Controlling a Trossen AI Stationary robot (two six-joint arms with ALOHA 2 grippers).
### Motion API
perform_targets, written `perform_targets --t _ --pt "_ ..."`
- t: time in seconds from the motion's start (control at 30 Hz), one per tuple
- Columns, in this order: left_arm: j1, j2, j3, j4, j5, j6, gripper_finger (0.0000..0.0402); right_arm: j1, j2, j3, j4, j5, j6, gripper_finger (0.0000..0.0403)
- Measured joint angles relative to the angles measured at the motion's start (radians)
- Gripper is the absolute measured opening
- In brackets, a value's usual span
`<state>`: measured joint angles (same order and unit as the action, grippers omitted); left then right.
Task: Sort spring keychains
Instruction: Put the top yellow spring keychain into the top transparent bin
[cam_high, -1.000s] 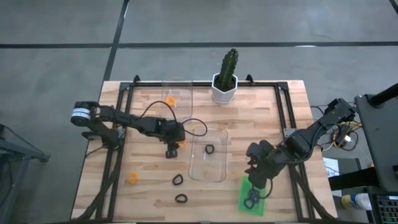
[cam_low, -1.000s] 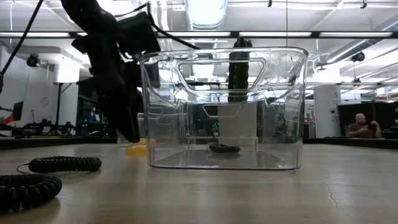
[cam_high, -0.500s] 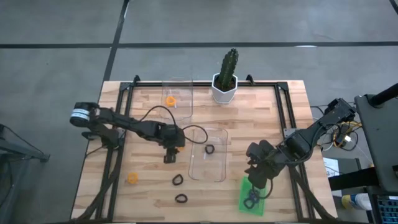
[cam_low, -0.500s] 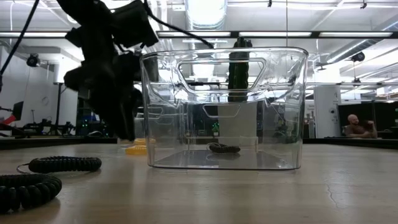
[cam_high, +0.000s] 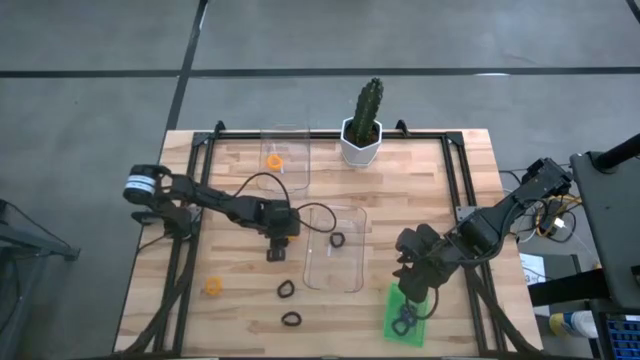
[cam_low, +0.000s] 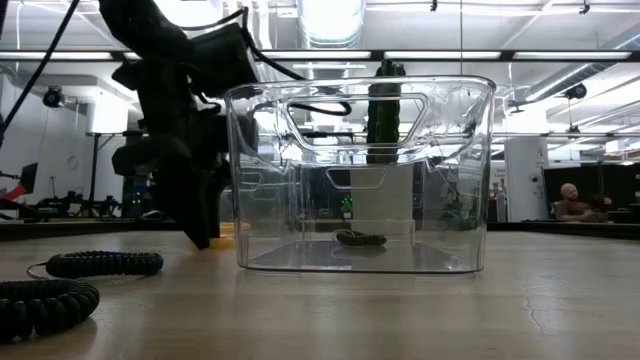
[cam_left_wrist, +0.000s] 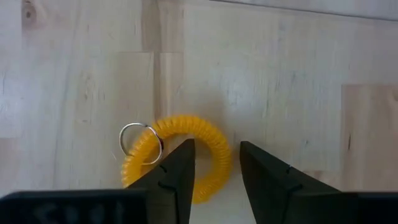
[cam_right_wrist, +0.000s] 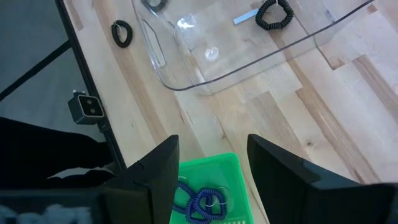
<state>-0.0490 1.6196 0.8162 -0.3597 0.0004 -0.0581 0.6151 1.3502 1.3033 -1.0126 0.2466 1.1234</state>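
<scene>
— Biggest things first?

— Wooden table (cam_high: 460, 180), viewed from above, twelve o'clock taken at the cactus edge. Left arm (cam_high: 210, 200) reaching in from nine o'clock, right arm (cam_high: 500, 215) from about four.

— And the containers?

— Central clear tray (cam_high: 345, 275) just past the middle toward three o'clock. Far clear tray (cam_high: 295, 175) at eleven, by the back edge. Green tray (cam_high: 390, 318) at five, near the front edge. Potted cactus (cam_high: 362, 135) at twelve.

— Grippers?

— Left gripper (cam_left_wrist: 216, 180) down low over the wood, just at nine o'clock of the central clear tray. Fingers apart, astride one side of the nearest orange keychain (cam_left_wrist: 186, 122), lying flat with its metal ring (cam_left_wrist: 122, 138) attached. Cannot tell whether the pads touch the coil. Right gripper (cam_right_wrist: 211, 180) hanging above the green tray, fingers part open, with the tray showing between them.

— Remaining keychains?

— Black keychain in the tray (cam_high: 337, 240), resting on the floor of the central one. Far orange keychain (cam_high: 273, 161) inside the far clear tray. Purple keychain (cam_right_wrist: 199, 202) in the green tray. On bare wood at seven o'clock, upper black keychain (cam_high: 286, 289) and lower black keychain (cam_high: 291, 320), apart from each other. Loose orange keychain (cam_high: 213, 286) at eight, well apart from the rest.
</scene>
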Motion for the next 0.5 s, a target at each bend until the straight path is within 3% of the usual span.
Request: perform_targets --t 0.13,0.27,0.5 --pt "0.0 0.003 0.012 -0.014 -0.013 -0.002 0.0092 0.0 0.0 0.0 0.0 0.0 0.003 0.0182" --pt "0.001 -0.005 0.032 -0.044 -0.014 -0.03 0.0023 0.0 0.0 0.0 0.0 0.013 0.0 0.0182" --pt "-0.017 -0.05 0.119 -0.218 -0.01 -0.12 0.0007 0.0 0.0 0.0 0.0 0.019 -0.001 0.0182"
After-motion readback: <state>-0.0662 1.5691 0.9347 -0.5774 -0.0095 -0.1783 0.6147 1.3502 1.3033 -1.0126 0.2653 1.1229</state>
